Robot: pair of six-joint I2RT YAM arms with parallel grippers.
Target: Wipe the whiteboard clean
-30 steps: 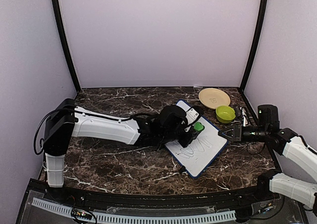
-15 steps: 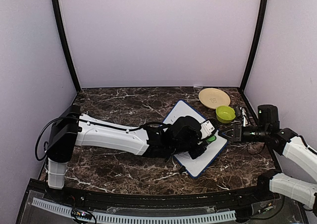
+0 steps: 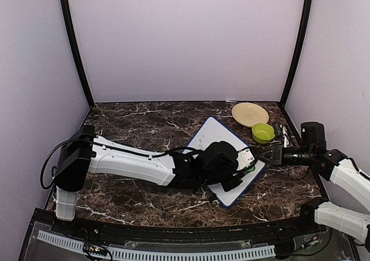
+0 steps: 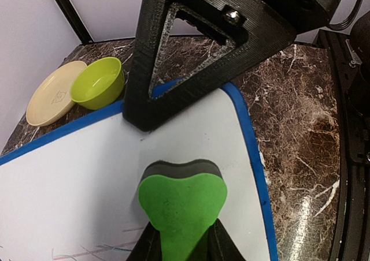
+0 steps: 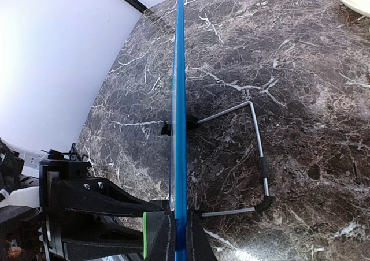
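Green eraser (image 4: 182,206) clamped between left gripper (image 4: 182,246) fingers, pressed on whiteboard (image 3: 215,137) near its right edge, whiteboard right of centre on marble counter (image 3: 133,122), right gripper (image 3: 267,155) pinched onto its blue frame, lime bowl (image 3: 263,132) and tan plate (image 3: 250,114) toward rear right corner

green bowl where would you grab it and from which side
Pinch the rim of the green bowl from straight above, one finger inside and one outside: it sits upright, mouth up, with a thin wall. Probably take the part of the rim away from the tan plate, which lies close beside it.
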